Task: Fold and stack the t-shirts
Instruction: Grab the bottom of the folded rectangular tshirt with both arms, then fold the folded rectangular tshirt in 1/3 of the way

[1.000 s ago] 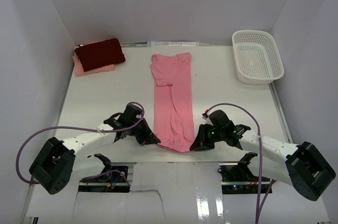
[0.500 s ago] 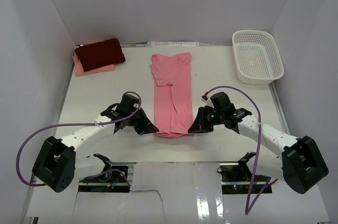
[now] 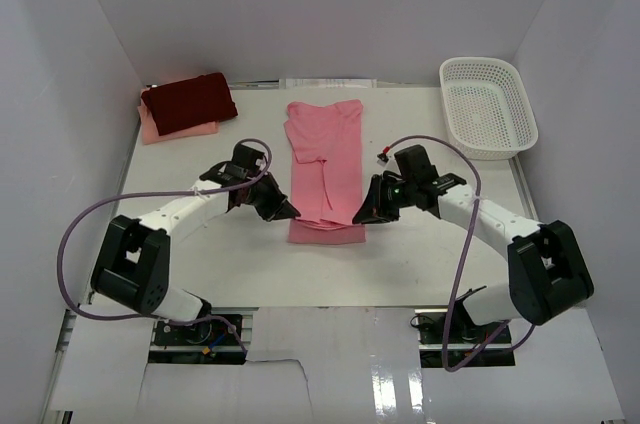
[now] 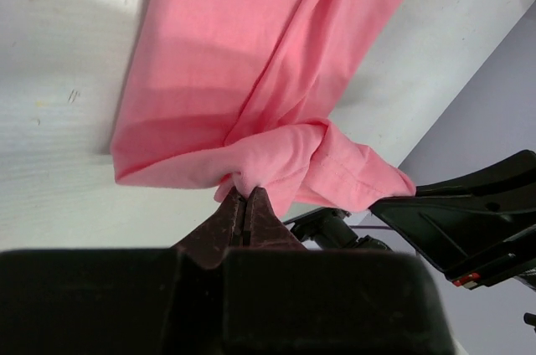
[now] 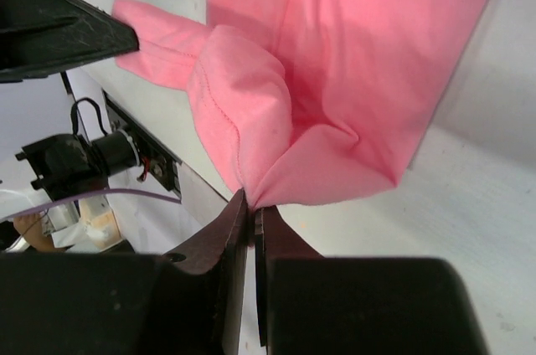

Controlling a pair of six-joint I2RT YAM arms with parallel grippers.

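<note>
The salmon-pink t-shirt [image 3: 325,159] lies as a long narrow strip down the middle of the table, its near end lifted and doubled back over itself. My left gripper [image 3: 292,214] is shut on the left corner of that hem [image 4: 251,172]. My right gripper [image 3: 358,217] is shut on the right corner [image 5: 251,192]. Both hold the hem a little above the table, over the lower part of the shirt. The dark maroon-red t-shirt [image 3: 188,99] lies folded on the pale peach-pink t-shirt [image 3: 180,130] at the far left.
A white plastic mesh basket [image 3: 487,106] stands at the far right corner. White walls enclose the table on the left, back and right. The purple cables of both arms loop above the table near each wrist.
Both grippers have carried the shirt's near hem away from the front edge toward the back, doubling the lower end over; the visible strip has become shorter.
</note>
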